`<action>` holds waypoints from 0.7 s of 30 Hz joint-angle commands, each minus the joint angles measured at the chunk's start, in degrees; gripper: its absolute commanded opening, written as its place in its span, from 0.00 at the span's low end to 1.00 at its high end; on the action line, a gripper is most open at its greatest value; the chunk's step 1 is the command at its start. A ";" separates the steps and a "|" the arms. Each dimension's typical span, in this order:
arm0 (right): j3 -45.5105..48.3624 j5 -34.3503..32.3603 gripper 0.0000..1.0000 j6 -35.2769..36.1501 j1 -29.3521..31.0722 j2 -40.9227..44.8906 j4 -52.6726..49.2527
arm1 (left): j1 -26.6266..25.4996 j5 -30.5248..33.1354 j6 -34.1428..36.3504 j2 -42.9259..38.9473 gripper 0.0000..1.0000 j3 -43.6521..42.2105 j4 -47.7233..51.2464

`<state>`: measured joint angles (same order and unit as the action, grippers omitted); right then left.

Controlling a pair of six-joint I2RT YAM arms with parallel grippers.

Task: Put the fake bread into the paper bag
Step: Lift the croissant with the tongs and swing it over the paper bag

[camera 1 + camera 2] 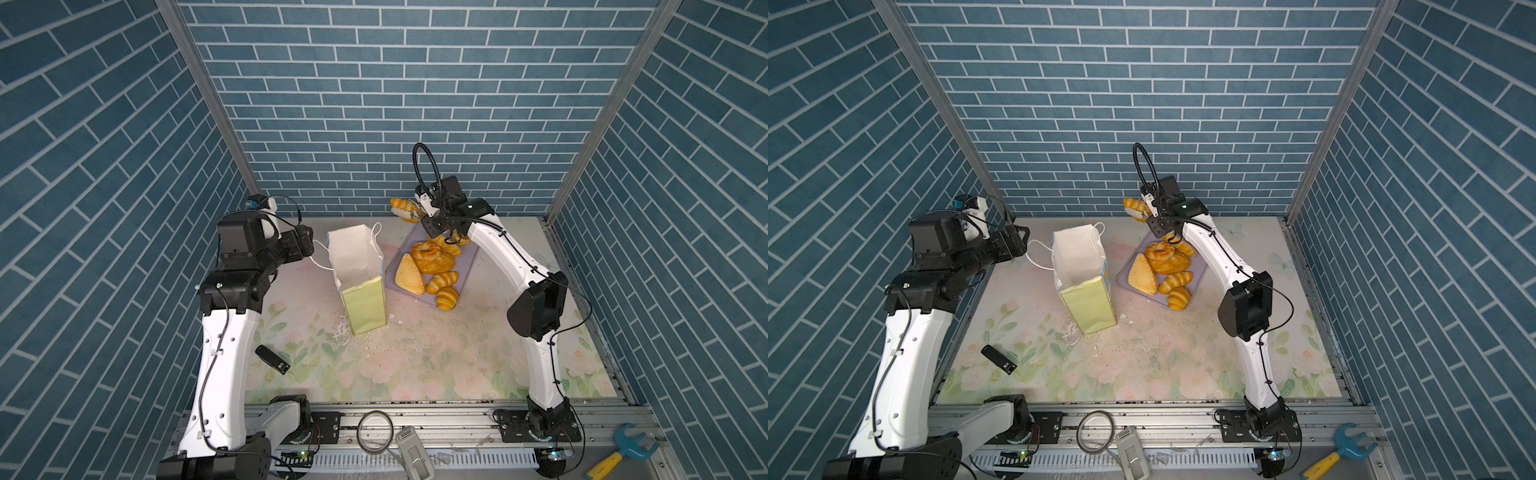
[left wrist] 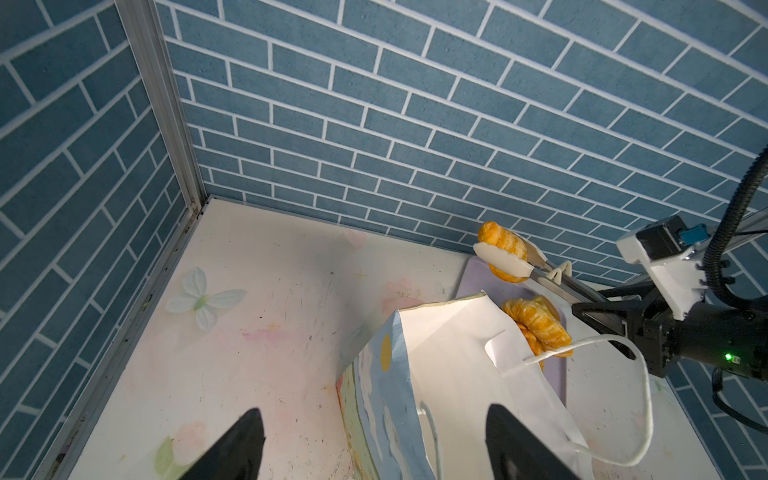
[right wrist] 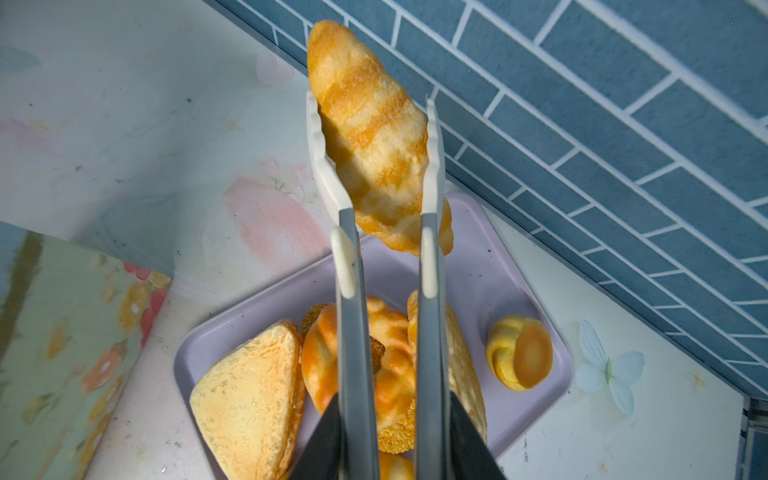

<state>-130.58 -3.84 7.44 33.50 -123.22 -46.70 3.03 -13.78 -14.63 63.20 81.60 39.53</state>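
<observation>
My right gripper (image 3: 395,436) is shut on a pair of grey tongs (image 3: 347,332) with white tips. The tongs clamp a ridged golden croissant of fake bread (image 3: 370,137), lifted above the far end of the lavender tray (image 1: 471,259), right of the bag and higher than its mouth (image 1: 403,205). Several more pieces of fake bread (image 1: 432,262) lie on the tray. The paper bag (image 1: 363,303) stands upright and open, left of the tray. My left gripper (image 2: 374,440) is open in the air left of the bag, with nothing between its black fingers.
A white cord handle (image 1: 320,257) hangs from the bag toward the left gripper. A small black device (image 1: 272,358) lies on the floral mat at the front left. A tape ring (image 1: 375,432) and a toy wrench (image 1: 623,451) rest on the front rail. Brick walls close three sides.
</observation>
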 commanded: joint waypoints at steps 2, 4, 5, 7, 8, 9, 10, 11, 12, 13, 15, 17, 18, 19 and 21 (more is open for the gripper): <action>-2.52 5.78 0.26 -3.85 0.34 8.13 2.49 | 0.22 -2.95 -0.29 -1.76 0.84 -1.01 -0.92; -3.09 7.71 0.27 -4.60 0.34 9.88 1.91 | 0.22 -3.16 -0.26 -1.72 0.83 -0.75 -0.32; -3.18 8.50 0.27 -4.94 0.41 10.50 1.73 | 0.19 -3.39 -0.37 -1.74 0.83 -0.74 0.04; -2.50 11.10 0.27 -5.58 0.52 12.74 1.70 | 0.22 -4.63 -0.32 -1.69 0.81 -1.05 0.20; -2.01 12.04 0.27 -5.92 0.61 13.88 1.80 | 0.22 -5.56 -0.21 -1.70 0.81 -1.30 0.13; -1.69 12.96 0.27 -6.03 0.69 14.78 1.79 | 0.22 -6.37 -0.29 -1.72 0.80 -1.46 0.19; -1.39 14.01 0.27 -6.16 0.86 15.82 1.80 | 0.22 -6.99 -0.46 -1.60 0.79 -1.58 0.33; -1.25 14.88 0.27 -6.42 1.01 16.79 1.72 | 0.27 -7.44 -0.42 -1.57 0.77 -1.67 0.61; -1.27 15.48 0.27 -6.63 1.18 17.43 1.76 | 0.23 -7.61 -0.41 -1.37 0.76 -1.66 0.94; -1.33 16.16 0.27 -6.96 1.45 18.40 1.53 | 0.22 -7.91 -0.41 -1.05 0.75 -1.68 1.32; -1.30 16.32 0.28 -7.53 1.94 19.63 1.23 | 0.22 -8.71 -0.33 -0.55 0.72 -2.01 1.56; -0.93 15.79 0.28 -7.49 2.81 20.81 0.84 | 0.16 -8.99 -0.36 -0.19 0.66 -3.37 0.60; -0.98 15.65 0.28 -7.58 3.18 21.20 0.73 | 0.17 -9.05 -0.62 0.00 0.64 -3.78 0.02; -1.25 15.45 0.29 -7.82 3.84 21.58 0.35 | 0.15 -9.59 -0.88 0.14 0.61 -4.20 -0.62; -1.92 15.71 0.28 -7.78 5.16 22.02 -0.57 | 0.14 -10.64 -1.51 0.52 0.56 -4.72 -1.68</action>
<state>-130.67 10.31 1.30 36.97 -103.04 -47.57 3.03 -22.28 -15.70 63.02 78.00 39.24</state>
